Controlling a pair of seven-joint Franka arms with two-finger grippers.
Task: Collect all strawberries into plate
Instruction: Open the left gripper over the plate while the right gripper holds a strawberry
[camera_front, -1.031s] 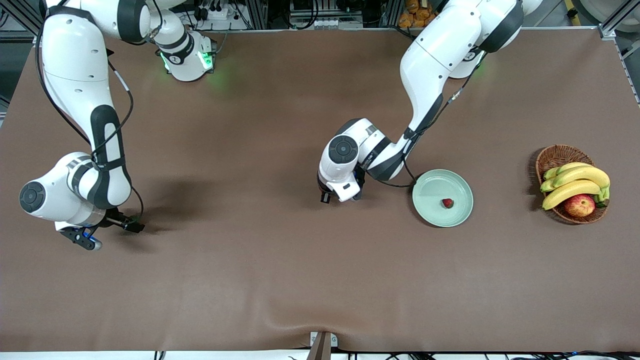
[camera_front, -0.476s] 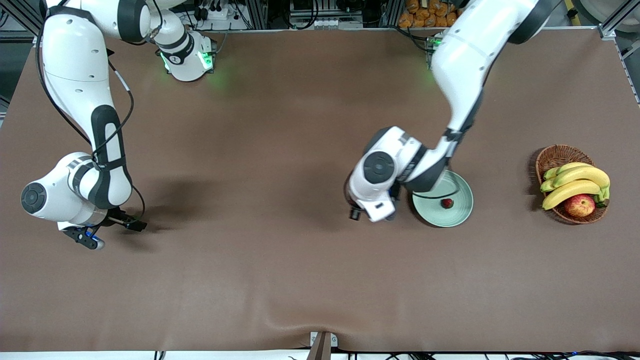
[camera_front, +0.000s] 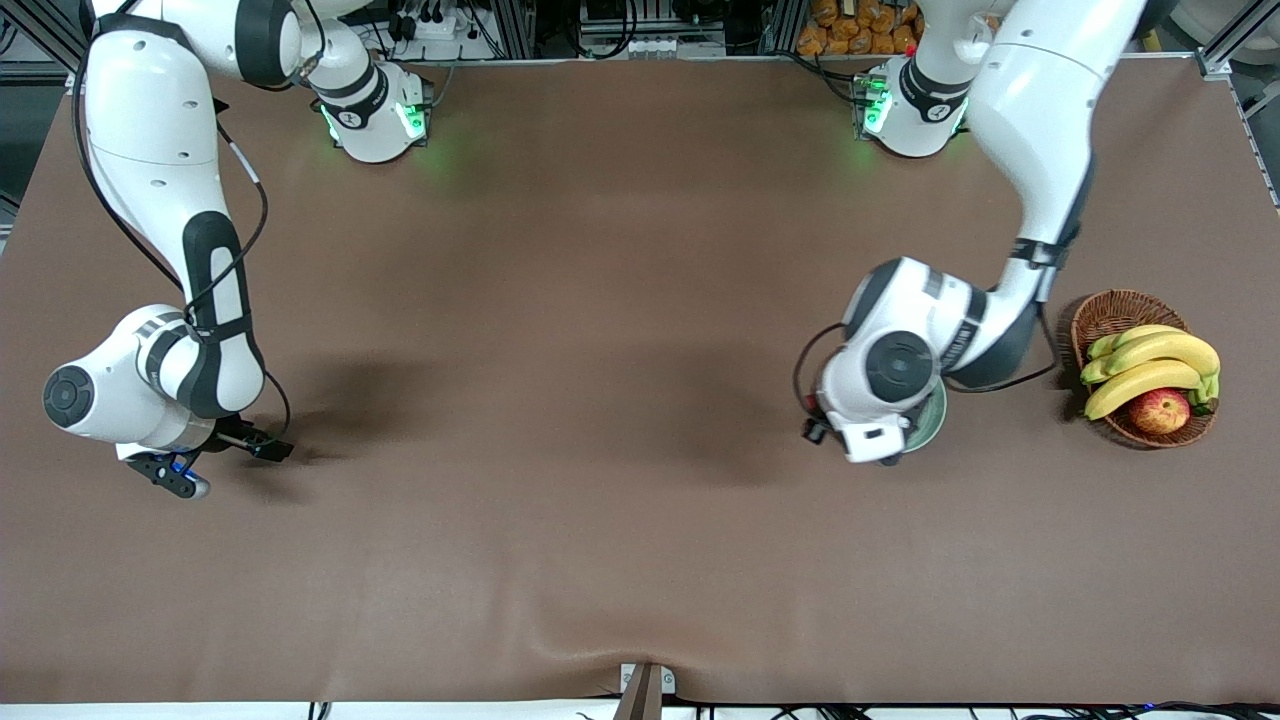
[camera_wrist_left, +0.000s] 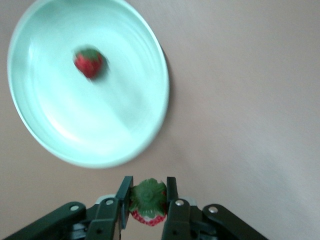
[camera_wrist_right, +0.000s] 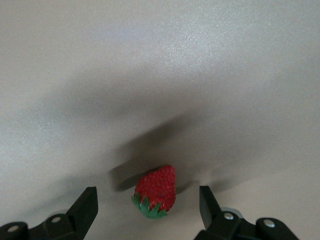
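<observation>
A shallow mint-green plate (camera_wrist_left: 100, 125) lies on the brown table with one strawberry (camera_wrist_left: 90, 62) in it. In the front view my left arm's hand covers most of the plate (camera_front: 938, 415). My left gripper (camera_wrist_left: 148, 184) hangs just outside the plate's rim, shut on a second strawberry (camera_wrist_left: 148, 202) with its green top facing the camera. At the right arm's end of the table my right gripper (camera_front: 172, 476) is low and open. A third strawberry (camera_wrist_right: 156, 192) lies on the cloth between its fingers (camera_wrist_right: 85, 207), apart from both.
A brown wicker basket (camera_front: 1110, 310) with bananas (camera_front: 1150, 360) and a red-yellow apple (camera_front: 1160, 410) stands toward the left arm's end, beside the plate. A cable loops from the left wrist near the plate.
My left arm has swung from mid-table toward the plate, carrying its strawberry, and now covers most of the plate in the front view. The right arm has hardly moved.
</observation>
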